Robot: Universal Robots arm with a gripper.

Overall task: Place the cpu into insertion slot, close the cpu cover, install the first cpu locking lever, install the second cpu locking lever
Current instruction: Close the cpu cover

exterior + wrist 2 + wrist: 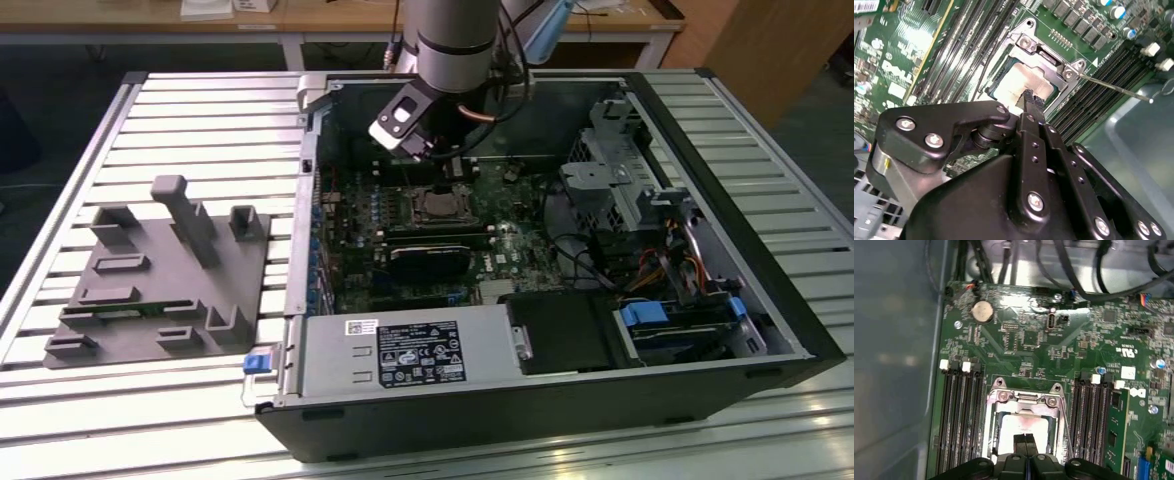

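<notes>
Hovering over the cpu, the gripper has its fingers pressed together with nothing between them. The chip lies in the insertion slot, just above the exterior view's centre. Whether the tips touch it is unclear. Pressing off-centre could tilt it and bend socket pins.

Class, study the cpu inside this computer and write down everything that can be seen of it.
The cpu is a small, flat, square chip with a dull silver-brown metal top that catches the light. It lies level on the green motherboard, between banks of long black memory slots. The grey metal cpu cover frames it. The shut gripper sits over one edge and hides part of it. Whether they touch cannot be told.
</notes>
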